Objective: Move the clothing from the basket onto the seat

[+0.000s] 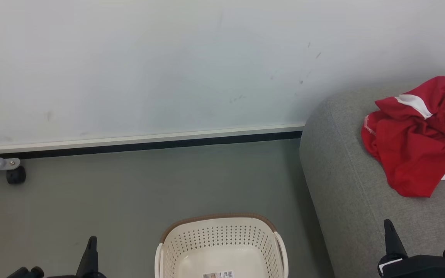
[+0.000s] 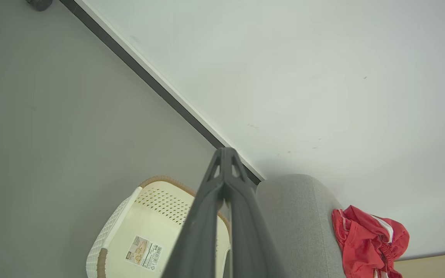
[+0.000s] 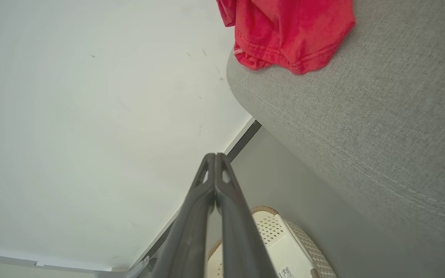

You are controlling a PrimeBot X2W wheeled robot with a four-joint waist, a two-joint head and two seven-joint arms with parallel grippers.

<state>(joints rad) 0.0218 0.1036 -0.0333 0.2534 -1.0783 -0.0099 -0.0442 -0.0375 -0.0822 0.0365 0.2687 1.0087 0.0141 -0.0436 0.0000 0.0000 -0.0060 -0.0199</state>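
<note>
Two dark robot hands sit closest, at the bottom edge of the head view. At the lower left, the left hand points up the frame, its two long fingers pressed together into a single spike and holding nothing. At the lower right, the right hand also has its fingers together and holds nothing, its tip lying over the grey upholstery. Both wrist views show the same thing, with each pair of fingers meeting at the tip.

Between the hands, at the bottom centre, stands the basket. It is cream-white with perforated sides and a brown woven-look rim. Its pale bottom is in plain sight, with a printed label stuck to it. It rests on a grey-green floor, just beside the seat.

The seat is a large grey fabric sofa with a rounded corner, taking up the right side of the frame. The clothing lies on it at the upper right as a crumpled bright red heap with white trim and stripes, well apart from the basket and from both hands.

A pale wall spans the top of the frame, ending in a dark skirting strip. At the far left, a small black caster wheel rests on the floor.
</note>
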